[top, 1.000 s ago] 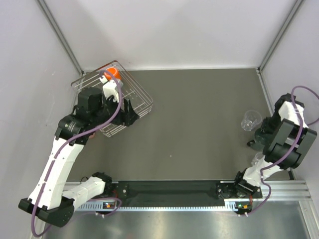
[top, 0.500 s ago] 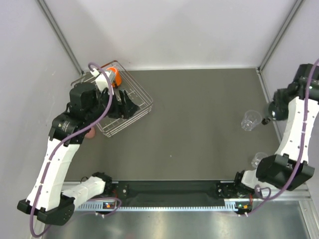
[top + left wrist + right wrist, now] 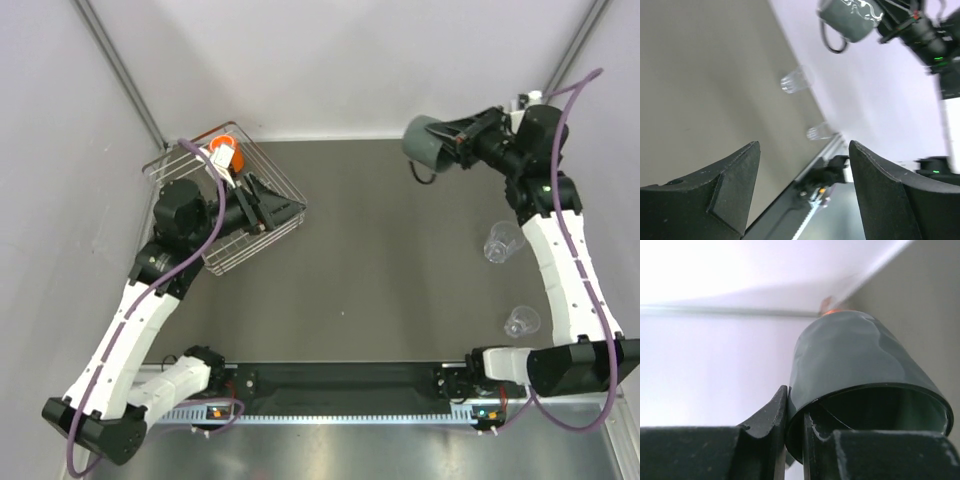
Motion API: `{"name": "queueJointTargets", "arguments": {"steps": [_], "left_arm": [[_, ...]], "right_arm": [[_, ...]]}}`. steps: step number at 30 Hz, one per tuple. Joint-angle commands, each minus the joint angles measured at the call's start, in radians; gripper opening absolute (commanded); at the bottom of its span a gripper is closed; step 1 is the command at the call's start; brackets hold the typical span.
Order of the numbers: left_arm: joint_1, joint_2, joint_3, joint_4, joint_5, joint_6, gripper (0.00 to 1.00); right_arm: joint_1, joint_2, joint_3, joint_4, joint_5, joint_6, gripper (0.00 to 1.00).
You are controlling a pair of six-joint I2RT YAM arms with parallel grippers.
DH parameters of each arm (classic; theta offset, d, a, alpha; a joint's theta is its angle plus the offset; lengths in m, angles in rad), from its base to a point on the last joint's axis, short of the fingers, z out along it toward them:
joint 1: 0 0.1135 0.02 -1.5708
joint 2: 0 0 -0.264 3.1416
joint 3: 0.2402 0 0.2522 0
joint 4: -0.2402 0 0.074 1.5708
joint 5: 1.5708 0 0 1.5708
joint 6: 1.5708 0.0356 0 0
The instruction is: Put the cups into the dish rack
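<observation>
**Desk:** Since the left arm lies across the dish rack point(image 3: 168, 166), how much of its inside can you read?

**Operator:** Not much. From overhead I see the orange mug point(image 3: 222, 153) in the rack's far corner, half covered by the wrist and its cable. The arm hides a good part of the wire grid, so I can't tell what else sits there.

**Desk:** And the left gripper point(image 3: 278, 212)?

**Operator:** It hangs over the rack's right side, jaws wide apart and holding nothing. Its own camera looks past the fingers point(image 3: 720, 192) across the table point(image 3: 705, 90), and the rack is cut out of that frame.

**Desk:** Where is the dark grey cup point(image 3: 428, 140)?

**Operator:** It is in the air over the table's far edge, tipped on its side with the handle hanging down. The right gripper point(image 3: 462, 140) is clamped on its rim. In my wrist view one finger point(image 3: 767, 422) presses the outside of the wall and the other sits inside. The cup's interior is too dark for me to read, and I can see a scrap of orange behind it.

**Desk:** Anything else?

**Operator:** The far tumbler point(image 3: 503, 242) and the near tumbler point(image 3: 521, 321), both clear, stand on the table's right side, well apart from the rack.
</observation>
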Motion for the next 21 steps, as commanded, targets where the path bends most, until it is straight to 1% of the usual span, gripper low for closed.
{"name": "queueJointTargets", "arguments": {"steps": [1, 2, 3, 5, 6, 7, 8, 9, 10, 11, 13, 14, 18, 19, 21], "left_arm": [[-0.004, -0.034, -0.074, 0.417, 0.09, -0.185, 0.77], [-0.004, -0.034, -0.097, 0.518, 0.105, -0.2, 0.77], [-0.004, -0.024, -0.1, 0.548, 0.107, -0.214, 0.77], [-0.004, -0.012, -0.096, 0.637, 0.137, -0.211, 0.77], [-0.004, 0.003, -0.091, 0.654, 0.145, -0.203, 0.77], [-0.004, 0.009, -0.073, 0.662, 0.153, -0.193, 0.77], [-0.004, 0.019, -0.065, 0.671, 0.159, -0.182, 0.77], [-0.004, 0.031, -0.059, 0.707, 0.185, -0.167, 0.76], [-0.004, 0.037, -0.048, 0.727, 0.194, -0.157, 0.75], [-0.004, 0.042, -0.042, 0.743, 0.2, -0.147, 0.75], [-0.006, 0.046, -0.016, 0.752, 0.219, -0.093, 0.75], [-0.009, 0.04, -0.011, 0.754, 0.222, -0.032, 0.74], [-0.02, 0.002, -0.028, 0.774, 0.214, 0.124, 0.75], [-0.02, 0.003, -0.024, 0.775, 0.223, 0.136, 0.75], [-0.02, 0.045, -0.001, 0.774, 0.312, 0.128, 0.75]], "right_arm": [[0.081, -0.032, -0.041, 0.592, -0.223, 0.255, 0.0], [0.124, -0.022, -0.044, 0.656, -0.239, 0.297, 0.0], [0.146, 0.006, -0.032, 0.772, -0.253, 0.378, 0.0], [0.214, 0.037, -0.015, 0.892, -0.293, 0.464, 0.0], [0.238, 0.066, 0.003, 1.001, -0.302, 0.547, 0.0], [0.261, 0.083, 0.016, 1.045, -0.329, 0.584, 0.0], [0.312, 0.1, 0.028, 1.098, -0.346, 0.622, 0.0], [0.339, 0.116, 0.049, 1.138, -0.363, 0.69, 0.0], [0.363, 0.139, 0.05, 1.21, -0.378, 0.718, 0.0], [0.403, 0.14, 0.047, 1.223, -0.379, 0.735, 0.0], [0.423, 0.112, 0.013, 1.197, -0.379, 0.738, 0.0], [0.431, 0.103, 0.007, 1.188, -0.389, 0.739, 0.0], [0.431, 0.075, -0.007, 1.171, -0.441, 0.743, 0.0], [0.433, 0.077, -0.007, 1.163, -0.464, 0.733, 0.0], [0.434, 0.078, -0.004, 1.155, -0.49, 0.724, 0.0]]}}
